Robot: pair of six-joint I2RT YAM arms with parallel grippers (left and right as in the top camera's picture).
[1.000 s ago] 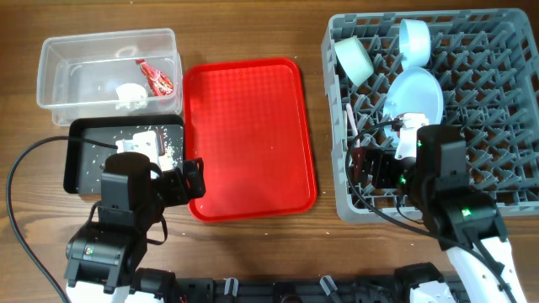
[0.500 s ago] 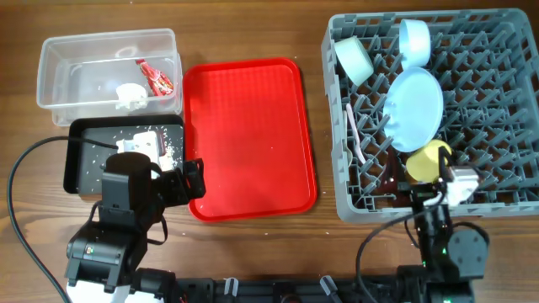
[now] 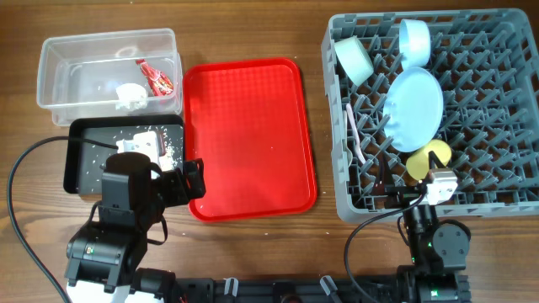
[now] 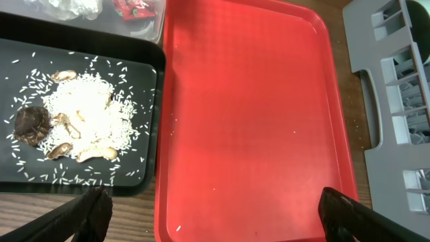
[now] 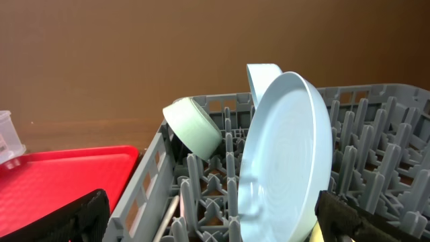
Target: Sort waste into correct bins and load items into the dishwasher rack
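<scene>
The grey dishwasher rack [image 3: 505, 181] holds the pale blue plate [image 3: 414, 105] on edge, a mint bowl [image 3: 354, 59], a blue bowl [image 3: 414, 42], the yellow cup [image 3: 428, 160] and a white utensil [image 3: 355, 135]. The clear tub [image 3: 84, 50] holds the red wrapper [image 3: 154, 77] and the white tissue [image 3: 130, 95]. The black tray [image 3: 84, 135] holds food scraps [image 4: 80, 124]. My left gripper [image 4: 218, 222] is open and empty over the left edge of the red serving tray [image 4: 255, 101]. My right gripper [image 5: 215, 225] is open and empty at the rack's near edge, facing the plate [image 5: 289, 161] and the mint bowl [image 5: 195, 128].
The red serving tray [image 3: 248, 135] lies between the bins and the rack, with only a few rice grains on it. My right arm [image 3: 429, 240] is folded at the table's front edge. A black cable [image 3: 21, 181] loops at the front left.
My right arm has drawn back from over the rack to its near edge, uncovering the yellow cup that now stands in the rack. My left arm has not moved.
</scene>
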